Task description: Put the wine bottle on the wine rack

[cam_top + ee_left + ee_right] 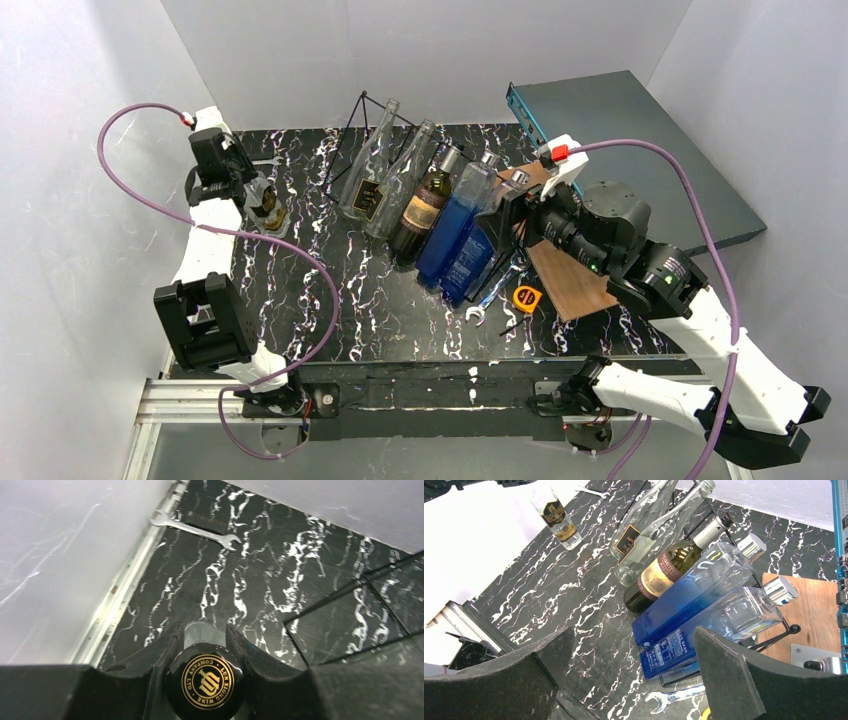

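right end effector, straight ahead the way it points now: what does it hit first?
Most likely the wall beyond the bottles, dead ahead of the open right end effector. A wrench lies lower, probably under that line. Depth is unclear.

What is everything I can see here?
wine rack: one, black wire, rear middle
clear bottles: two, leaning on rack, left
dark bottle: one, tan label, mid-rack
blue bottles: two, rack's right side
wine bottle: one, clear, black cap, standing left
wrenches: two, silver, rear left and near blue bottles
tape measure: one, orange, beside front wrench
wooden board: one, brown, right
box: one, dark, teal edge, rear right
table: one, black marbled
left gripper: black, shut on wine bottle
right gripper: black, open, by blue bottles
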Tool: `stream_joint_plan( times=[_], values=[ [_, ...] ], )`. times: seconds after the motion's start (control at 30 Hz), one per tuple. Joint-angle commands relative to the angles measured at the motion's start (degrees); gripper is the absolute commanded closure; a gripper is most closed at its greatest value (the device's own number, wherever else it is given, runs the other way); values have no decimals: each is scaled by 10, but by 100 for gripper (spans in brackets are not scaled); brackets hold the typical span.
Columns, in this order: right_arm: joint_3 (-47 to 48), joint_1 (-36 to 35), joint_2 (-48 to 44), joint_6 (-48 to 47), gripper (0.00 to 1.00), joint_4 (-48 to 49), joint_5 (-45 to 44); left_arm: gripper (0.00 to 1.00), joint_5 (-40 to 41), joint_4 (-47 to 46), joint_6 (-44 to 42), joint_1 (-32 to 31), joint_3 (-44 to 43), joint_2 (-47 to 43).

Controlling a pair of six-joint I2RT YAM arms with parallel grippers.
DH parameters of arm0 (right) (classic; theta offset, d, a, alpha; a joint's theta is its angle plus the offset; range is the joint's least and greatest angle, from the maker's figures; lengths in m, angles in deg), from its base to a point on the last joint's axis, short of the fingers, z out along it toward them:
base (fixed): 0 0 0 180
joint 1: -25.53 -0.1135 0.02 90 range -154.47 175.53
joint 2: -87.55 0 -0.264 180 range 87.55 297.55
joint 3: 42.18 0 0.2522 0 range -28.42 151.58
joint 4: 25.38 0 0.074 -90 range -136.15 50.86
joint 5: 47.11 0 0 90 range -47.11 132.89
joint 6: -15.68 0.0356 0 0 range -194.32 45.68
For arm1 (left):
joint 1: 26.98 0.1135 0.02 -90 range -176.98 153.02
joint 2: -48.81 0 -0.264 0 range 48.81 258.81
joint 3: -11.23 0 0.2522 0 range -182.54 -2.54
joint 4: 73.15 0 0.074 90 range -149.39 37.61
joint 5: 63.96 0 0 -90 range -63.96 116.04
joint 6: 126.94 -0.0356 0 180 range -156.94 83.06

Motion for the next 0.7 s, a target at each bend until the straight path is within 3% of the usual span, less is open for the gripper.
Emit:
stream_joint_plan(
  times=[0.0,0.17,0.67],
  values=[
    [-1,2,-7,-10,2,19,-10,100,-74,-33,15,-8,-55,-29],
    [-1,2,-5,-14,2,18,-12,100,-107,-32,-6,-36,-78,-16],
    [8,2,-1,-19,2,9,-21,100,-83,-21,-84,-159,-183,70]
  ],
)
